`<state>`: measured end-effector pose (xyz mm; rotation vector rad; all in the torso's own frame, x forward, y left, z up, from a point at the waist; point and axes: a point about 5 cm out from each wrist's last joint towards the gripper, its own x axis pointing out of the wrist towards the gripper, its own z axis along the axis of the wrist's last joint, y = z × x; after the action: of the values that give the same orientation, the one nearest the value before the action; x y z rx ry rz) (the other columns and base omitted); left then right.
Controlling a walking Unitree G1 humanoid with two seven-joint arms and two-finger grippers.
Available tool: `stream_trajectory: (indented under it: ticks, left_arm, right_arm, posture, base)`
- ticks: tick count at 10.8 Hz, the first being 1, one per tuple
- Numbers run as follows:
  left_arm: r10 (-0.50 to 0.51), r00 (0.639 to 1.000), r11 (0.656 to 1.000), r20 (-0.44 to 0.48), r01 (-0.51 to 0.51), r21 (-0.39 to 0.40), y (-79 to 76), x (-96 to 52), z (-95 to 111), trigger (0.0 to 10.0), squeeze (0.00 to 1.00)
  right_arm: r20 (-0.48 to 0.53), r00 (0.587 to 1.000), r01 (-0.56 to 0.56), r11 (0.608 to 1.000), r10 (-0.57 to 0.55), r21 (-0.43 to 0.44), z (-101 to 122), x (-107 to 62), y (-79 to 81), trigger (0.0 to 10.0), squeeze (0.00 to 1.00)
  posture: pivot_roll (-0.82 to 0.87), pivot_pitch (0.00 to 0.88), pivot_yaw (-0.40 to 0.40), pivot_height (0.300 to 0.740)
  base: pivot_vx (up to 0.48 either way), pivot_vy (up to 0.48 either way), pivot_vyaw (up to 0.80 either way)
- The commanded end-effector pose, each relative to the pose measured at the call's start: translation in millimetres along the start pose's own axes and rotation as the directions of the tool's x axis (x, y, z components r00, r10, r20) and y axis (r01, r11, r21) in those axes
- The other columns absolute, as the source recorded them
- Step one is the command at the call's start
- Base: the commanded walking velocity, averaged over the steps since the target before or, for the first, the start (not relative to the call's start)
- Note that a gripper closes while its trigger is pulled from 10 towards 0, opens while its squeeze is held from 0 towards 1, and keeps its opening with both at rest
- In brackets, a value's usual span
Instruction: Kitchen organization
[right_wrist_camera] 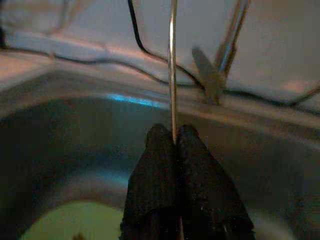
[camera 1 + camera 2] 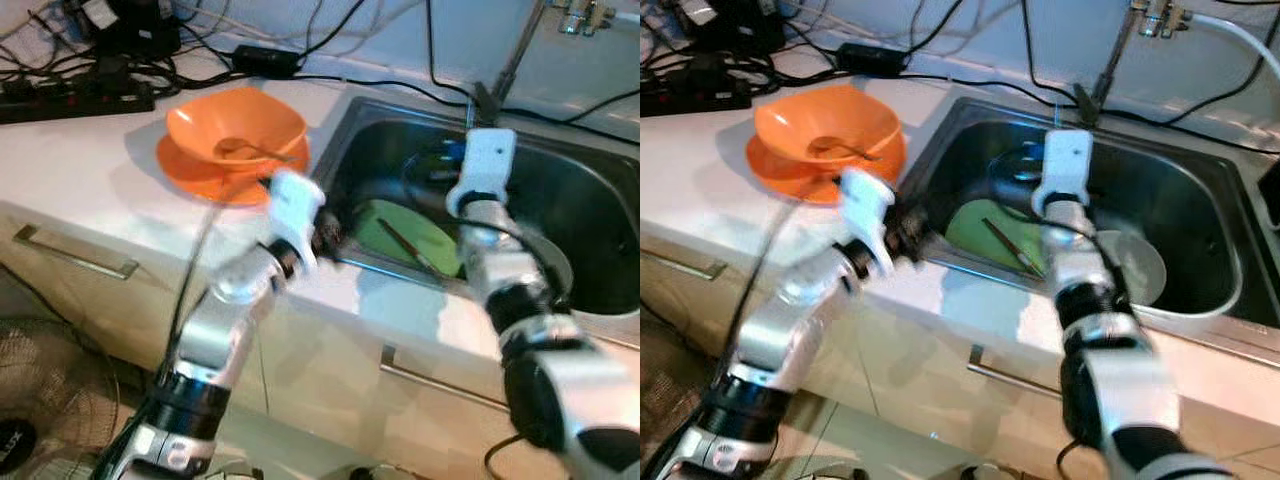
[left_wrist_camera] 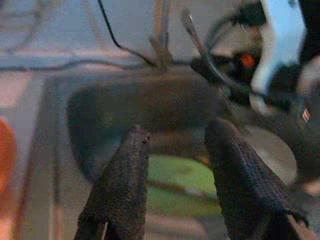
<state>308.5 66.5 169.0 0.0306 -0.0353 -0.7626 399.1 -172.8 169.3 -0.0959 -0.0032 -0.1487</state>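
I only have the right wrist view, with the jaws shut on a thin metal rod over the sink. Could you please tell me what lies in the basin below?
Observer: Below the thin metal rod, a green plate lies in the left part of the sink, with a dark stick across it.
Operator: Thank you. Is anything else in there?
Observer: A pale grey dish sits to the right of the green plate.
Operator: And where is the left gripper, please?
Observer: The left gripper is at the sink's front left rim, jaws open, pointing toward the green plate.
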Motion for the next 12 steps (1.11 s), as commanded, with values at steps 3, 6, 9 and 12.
stream_trajectory:
  ticks: [3,6,9,12]
  left_arm:
    - [0.0,0.991,1.0,-0.132,0.002,0.011,-3.9,0.3,-20.8,10.0,0.0]
    - [0.011,0.989,1.0,-0.15,-0.01,0.01,-2.4,-1.0,-22.1,10.0,0.0]
    - [0.011,0.988,1.0,-0.151,-0.011,0.004,-3.9,-0.7,-23.4,10.0,0.0]
    - [0.081,0.993,0.995,-0.088,-0.075,0.068,3.1,-0.8,-16.2,10.0,0.0]
  right_arm:
    - [-0.152,0.988,-0.018,1.0,0.019,0.009,-12.4,3.3,-7.4,10.0,0.0]
    - [-0.242,0.969,-0.052,0.999,0.054,0.015,-27.1,-0.3,-4.3,10.0,1.0]
    - [-0.238,0.968,-0.071,0.997,0.075,0.024,-28.0,-0.9,-1.0,10.0,1.0]
    - [-0.028,0.998,-0.054,0.998,0.054,0.016,1.8,5.2,-1.1,10.0,0.0]
  posture:
    - [0.08,0.045,-0.061,0.74]
    - [0.1,0.044,-0.072,0.74]
    - [0.1,0.044,-0.075,0.74]
    - [0.09,0.052,-0.072,0.74]
  base:
    - [0.0,0.0,0.0]
    - [0.0,0.0,0.0]
    - [0.0,0.0,0.0]
    - [0.0,0.0,0.0]
